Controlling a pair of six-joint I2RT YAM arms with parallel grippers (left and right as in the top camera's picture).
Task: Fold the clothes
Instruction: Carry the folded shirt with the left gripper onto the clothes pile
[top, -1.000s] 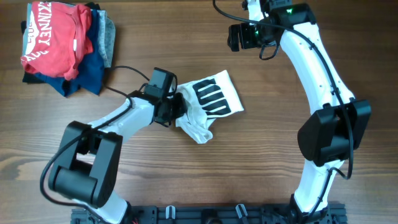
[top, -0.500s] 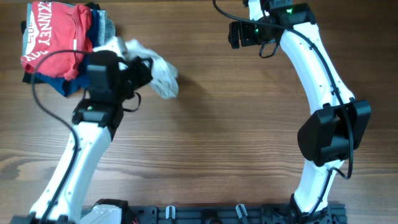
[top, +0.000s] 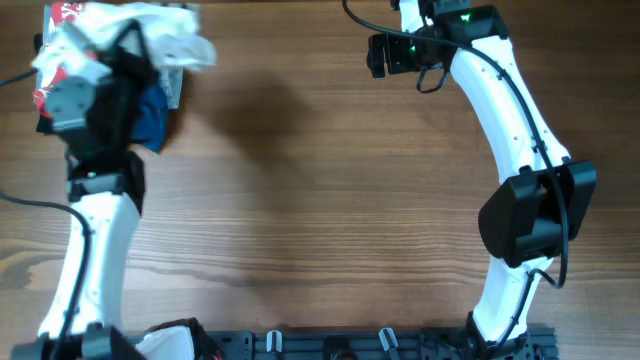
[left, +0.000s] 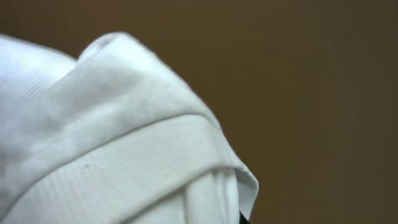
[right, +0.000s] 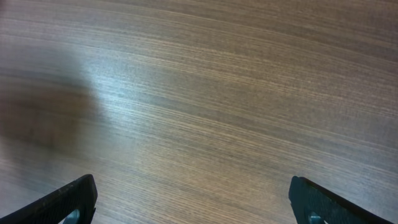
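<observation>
one white t-shirt (top: 185, 45), one garment pile (top: 152, 115)

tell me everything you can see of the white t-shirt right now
The white t-shirt is a crumpled, bunched lump of soft, cotton-looking white knit, with no lettering in view. It is at the top left of the overhead view, draped around the left claw, which is shut on it, and over the pile of red and navy clothes. The left wrist view shows a stitched band, either a hem or a collar, crossing its folds.
</observation>
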